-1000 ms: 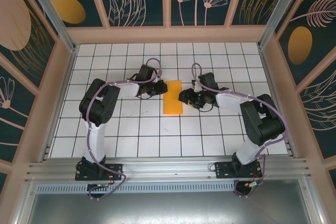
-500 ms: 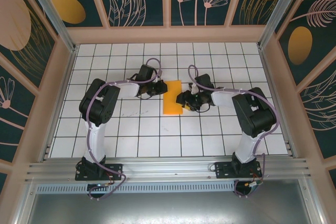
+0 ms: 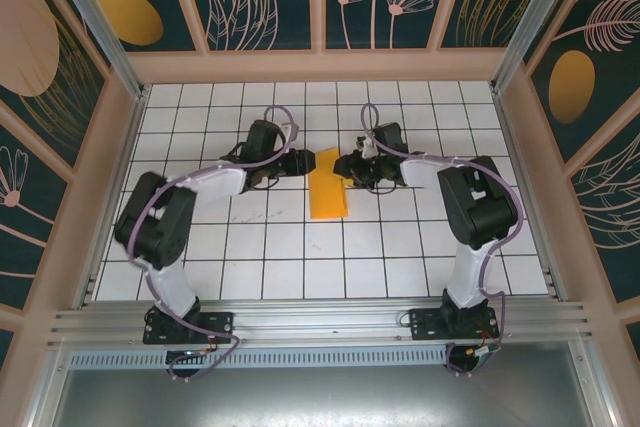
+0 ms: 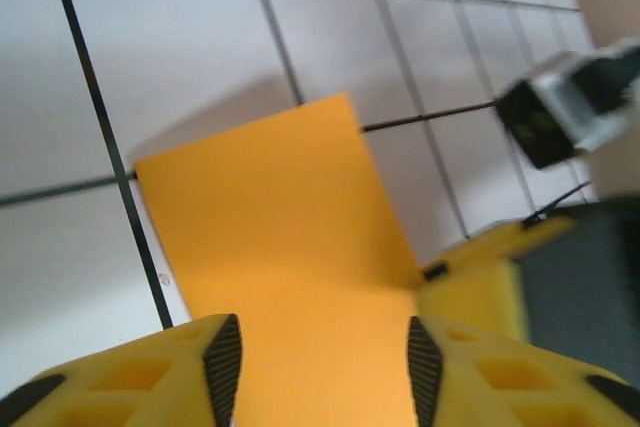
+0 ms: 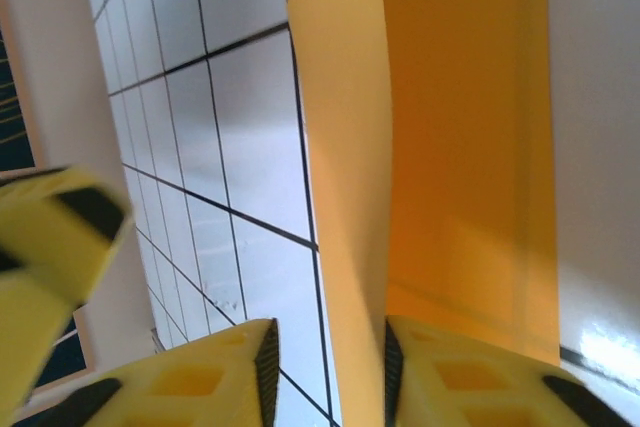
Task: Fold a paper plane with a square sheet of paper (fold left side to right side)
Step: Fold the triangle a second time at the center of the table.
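The white grid table (image 3: 250, 247) carries the paper (image 3: 328, 187), folded to a narrow strip, at its centre between both arms. The left gripper (image 3: 305, 160) is spread wide at the strip's far left corner. The right gripper (image 3: 345, 165) is parted, with a lifted flap's edge between its fingers (image 5: 262, 362).

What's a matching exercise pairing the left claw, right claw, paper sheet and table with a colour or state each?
1 left claw; 2 right claw; 3 paper sheet; 4 table.
A white with dark grid; B open at the sheet's left side; C orange-yellow; D raised paper flap between its fingers.
Pairs: 1-B, 2-D, 3-C, 4-A.
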